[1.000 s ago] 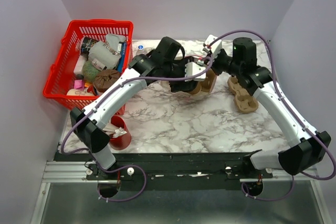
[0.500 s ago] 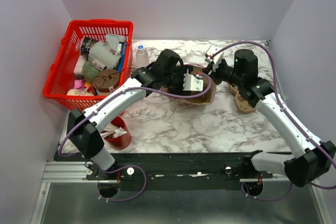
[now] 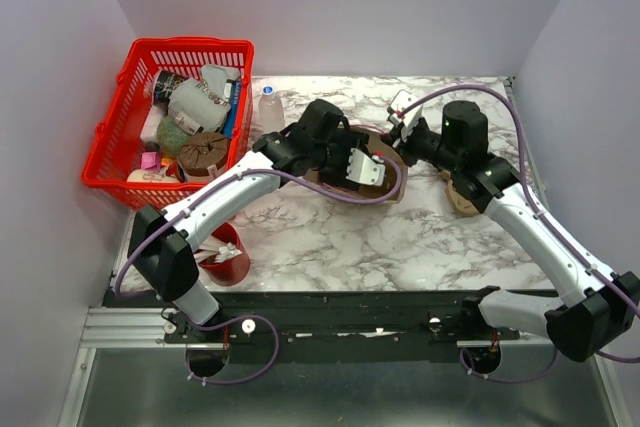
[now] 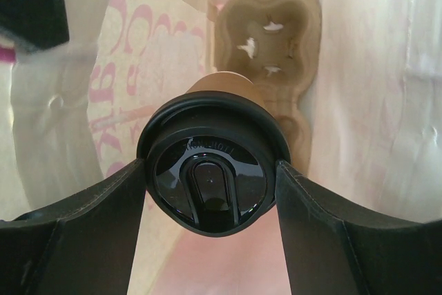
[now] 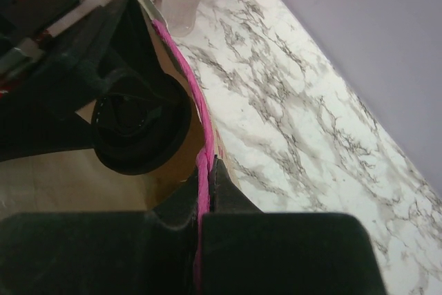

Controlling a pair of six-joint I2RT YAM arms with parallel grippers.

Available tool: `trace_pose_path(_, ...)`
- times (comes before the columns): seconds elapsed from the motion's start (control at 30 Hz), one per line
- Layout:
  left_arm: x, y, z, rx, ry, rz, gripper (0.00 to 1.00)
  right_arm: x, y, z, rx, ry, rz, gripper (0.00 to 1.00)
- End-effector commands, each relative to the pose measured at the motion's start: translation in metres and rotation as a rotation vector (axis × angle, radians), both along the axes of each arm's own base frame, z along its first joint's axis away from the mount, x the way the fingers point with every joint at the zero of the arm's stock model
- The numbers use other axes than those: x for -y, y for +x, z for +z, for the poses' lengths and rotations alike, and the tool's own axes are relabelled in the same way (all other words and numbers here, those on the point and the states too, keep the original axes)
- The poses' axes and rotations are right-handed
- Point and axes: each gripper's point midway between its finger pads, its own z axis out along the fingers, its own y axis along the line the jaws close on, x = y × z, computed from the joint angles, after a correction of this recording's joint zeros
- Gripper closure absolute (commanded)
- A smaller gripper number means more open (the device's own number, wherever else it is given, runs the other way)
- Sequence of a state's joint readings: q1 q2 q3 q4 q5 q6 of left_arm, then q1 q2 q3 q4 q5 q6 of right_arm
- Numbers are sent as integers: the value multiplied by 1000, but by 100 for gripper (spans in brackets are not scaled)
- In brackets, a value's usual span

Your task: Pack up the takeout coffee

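Marble-patterned tabletop point(image 3: 330, 237) under pale lilac walls point(image 3: 350, 7) carries a red plastic mesh basket point(image 3: 140, 52) at its 10 o'clock corner, with a white bag with pink print point(image 4: 373, 101) near the middle. Down inside that bag the small kraft paper takeout coffee point(image 4: 207, 164), with a glossy round black lid, is grasped by the left gripper point(image 4: 210, 191), whose matte black fingers point(image 4: 76, 226) press the lid's rim at 9 and 3 o'clock. A brown moulded pulp cup carrier point(image 4: 269, 39) lies beyond it at 12 o'clock, and the right gripper point(image 5: 207, 170) is clenched on the bag's pink edge.
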State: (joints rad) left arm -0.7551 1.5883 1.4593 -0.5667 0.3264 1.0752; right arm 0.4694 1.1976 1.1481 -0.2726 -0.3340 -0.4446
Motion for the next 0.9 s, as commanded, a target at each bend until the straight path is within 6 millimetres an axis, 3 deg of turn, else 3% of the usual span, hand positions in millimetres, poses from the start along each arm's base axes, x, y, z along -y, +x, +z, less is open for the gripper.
trace_pose_path(0.0, 1, 3, -13, 8, 47, -5, 100, -7, -7, 15, 110, -6, 12, 99)
trace_pose_path(0.17, -1, 7, -21, 46, 68, 4, 100, -8, -12, 13, 132, -12, 12, 99)
trace_pose_path(0.4, -4, -2, -33, 86, 146, -86, 100, -9, -12, 9, 132, -9, -3, 100)
trace_pose_path(0.53, -7, -2, -37, 87, 173, -93, 100, -9, -10, 19, 183, 22, -9, 99)
trace_pose_path(0.87, -15, 17, -47, 143, 230, -20, 100, -17, -20, 29, 245, 32, 61, 99)
